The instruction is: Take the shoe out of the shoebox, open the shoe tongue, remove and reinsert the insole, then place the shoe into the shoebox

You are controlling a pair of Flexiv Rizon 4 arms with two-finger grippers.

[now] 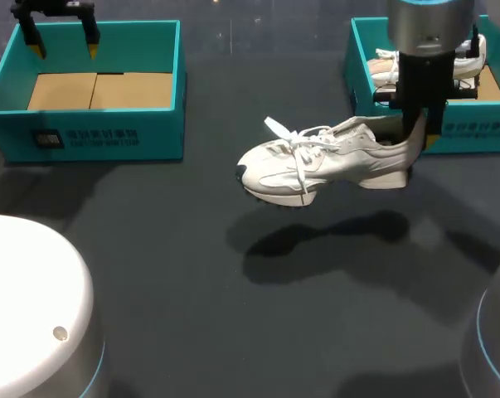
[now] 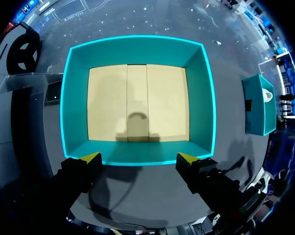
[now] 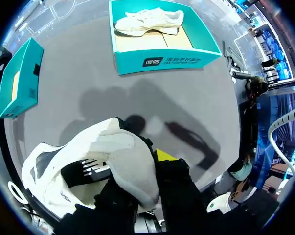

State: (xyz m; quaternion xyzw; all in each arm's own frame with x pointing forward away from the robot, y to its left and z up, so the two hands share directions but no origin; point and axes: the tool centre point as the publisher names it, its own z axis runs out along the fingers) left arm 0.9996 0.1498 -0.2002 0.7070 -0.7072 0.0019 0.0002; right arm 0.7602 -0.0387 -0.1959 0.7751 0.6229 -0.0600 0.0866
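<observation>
A white shoe point(image 1: 316, 162) hangs in the air over the middle of the table, toe pointing left and laces loose. My right gripper point(image 1: 415, 141) is shut on its heel collar, coming down from above. In the right wrist view the heel point(image 3: 132, 161) fills the space at my right gripper point(image 3: 140, 164); one yellow fingertip point(image 3: 164, 155) shows outside it and the other is hidden by the shoe. The teal shoebox point(image 1: 361, 75) behind it holds a second white shoe point(image 1: 386, 66). My left gripper point(image 1: 65, 46) hovers open over an empty teal box point(image 1: 92, 124).
The empty box point(image 2: 137, 49) has a cardboard floor, with my left gripper point(image 2: 138, 157) above its near wall. The other box point(image 3: 162, 61) with its shoe point(image 3: 147, 19) lies ahead of my right gripper. Dark tabletop point(image 1: 191, 315) lies under the hanging shoe.
</observation>
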